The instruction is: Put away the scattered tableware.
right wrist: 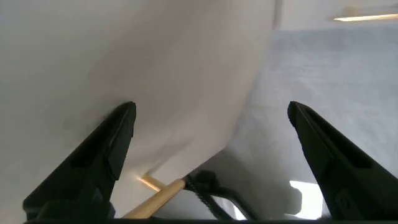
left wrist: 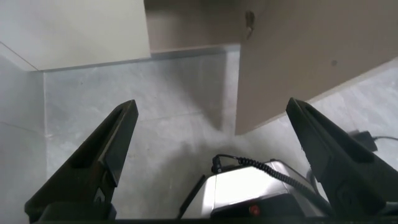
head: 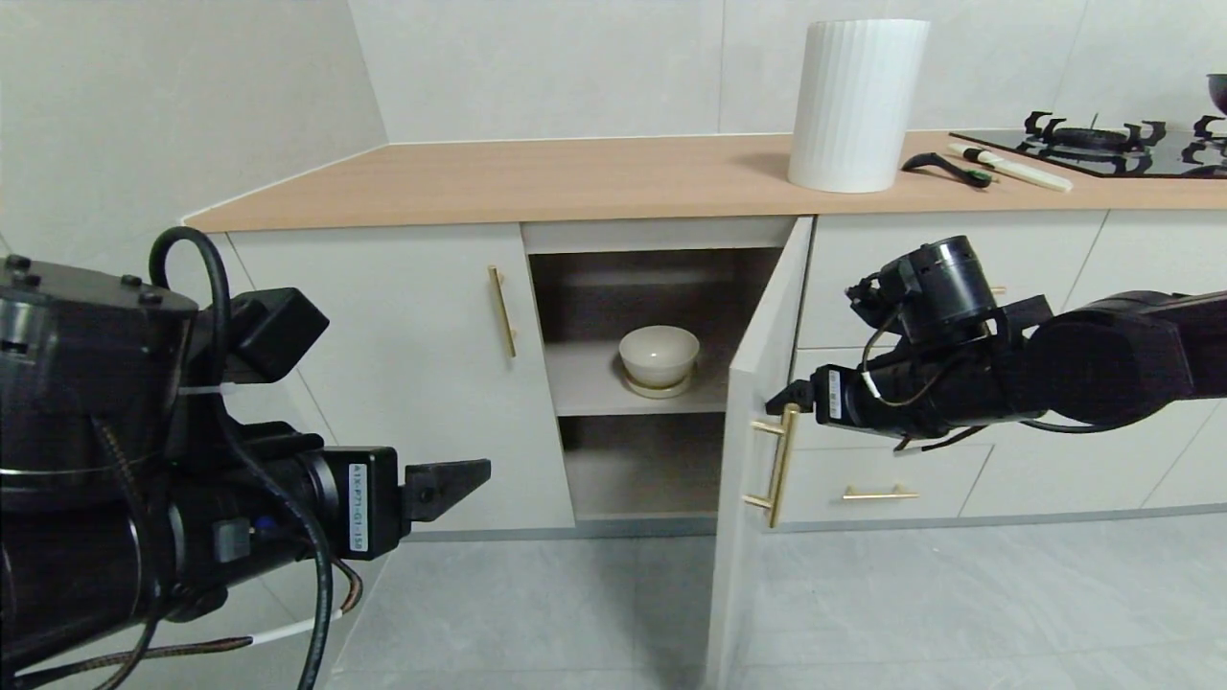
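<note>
A cream bowl (head: 659, 353) sits on a small plate (head: 658, 388) on the middle shelf of the open cabinet. The cabinet door (head: 757, 460) stands swung out toward me, and its gold handle (head: 778, 465) faces right. My right gripper (head: 784, 399) is at the top end of that handle, open, with the door face (right wrist: 186, 74) and the handle (right wrist: 163, 193) between its spread fingers (right wrist: 109, 149). Low at the left, away from the cabinet, my left gripper (head: 468, 479) is open and holds nothing. The left wrist view has my left gripper (left wrist: 211, 109) over the floor.
On the wooden counter stand a tall white ribbed container (head: 856, 103), a black-handled utensil (head: 947, 169), a white utensil (head: 1014, 170) and a gas hob (head: 1112, 144). A closed door with a handle (head: 502, 311) is left of the opening. Drawers (head: 880, 495) lie behind the right arm.
</note>
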{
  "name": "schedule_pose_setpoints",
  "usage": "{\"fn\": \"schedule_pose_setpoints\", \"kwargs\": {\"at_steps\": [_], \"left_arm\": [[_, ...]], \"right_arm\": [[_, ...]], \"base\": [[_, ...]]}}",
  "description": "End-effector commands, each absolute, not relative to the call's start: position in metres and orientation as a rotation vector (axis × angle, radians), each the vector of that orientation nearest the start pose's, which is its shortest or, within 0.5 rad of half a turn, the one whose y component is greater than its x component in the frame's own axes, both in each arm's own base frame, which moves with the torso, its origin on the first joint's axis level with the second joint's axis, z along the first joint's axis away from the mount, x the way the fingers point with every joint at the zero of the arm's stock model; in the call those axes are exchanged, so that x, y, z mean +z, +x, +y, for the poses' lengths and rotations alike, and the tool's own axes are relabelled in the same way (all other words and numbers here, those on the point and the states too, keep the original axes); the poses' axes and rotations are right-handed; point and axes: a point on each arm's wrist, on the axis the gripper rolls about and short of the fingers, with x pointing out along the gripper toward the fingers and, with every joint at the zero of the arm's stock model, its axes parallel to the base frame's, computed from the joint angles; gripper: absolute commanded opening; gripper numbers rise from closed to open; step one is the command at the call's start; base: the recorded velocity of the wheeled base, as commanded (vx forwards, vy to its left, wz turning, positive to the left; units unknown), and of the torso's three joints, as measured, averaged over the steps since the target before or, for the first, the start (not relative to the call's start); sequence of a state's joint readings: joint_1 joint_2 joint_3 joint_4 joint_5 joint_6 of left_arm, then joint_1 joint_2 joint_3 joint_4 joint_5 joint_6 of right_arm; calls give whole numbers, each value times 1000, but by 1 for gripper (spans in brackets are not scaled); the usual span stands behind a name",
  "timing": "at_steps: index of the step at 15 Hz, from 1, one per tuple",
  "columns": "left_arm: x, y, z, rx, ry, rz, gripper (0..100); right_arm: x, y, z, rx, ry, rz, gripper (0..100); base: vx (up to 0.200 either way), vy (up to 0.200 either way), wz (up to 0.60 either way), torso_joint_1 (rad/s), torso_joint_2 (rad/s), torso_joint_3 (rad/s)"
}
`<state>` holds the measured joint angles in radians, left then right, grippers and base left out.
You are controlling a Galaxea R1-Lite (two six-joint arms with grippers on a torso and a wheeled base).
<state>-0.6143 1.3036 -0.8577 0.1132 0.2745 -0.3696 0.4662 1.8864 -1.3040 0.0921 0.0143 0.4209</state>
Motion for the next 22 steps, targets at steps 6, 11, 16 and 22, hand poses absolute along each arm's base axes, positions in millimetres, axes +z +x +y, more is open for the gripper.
{"fn": "schedule_pose_setpoints", "kwargs": {"at_steps": [6, 11, 16, 22], "left_arm": [[229, 166, -109, -216, -122, 534, 100], [227, 167, -109, -209, -117, 539, 100], [228, 168, -107, -193, -120, 533, 100], [230, 167, -107, -195, -123, 528, 100]], "right_arm": [[169, 340, 187, 381, 224, 784, 100], [152, 351, 195, 388, 232, 765, 100], [150, 354, 201, 395, 263, 739, 100], [147, 355, 220, 412, 372, 711, 100]], "base": [[0, 0, 0, 0, 0, 0], [0, 0, 0, 0, 0, 0], [80, 0, 0, 3, 3, -1], [167, 0, 0, -1, 3, 0]]}}
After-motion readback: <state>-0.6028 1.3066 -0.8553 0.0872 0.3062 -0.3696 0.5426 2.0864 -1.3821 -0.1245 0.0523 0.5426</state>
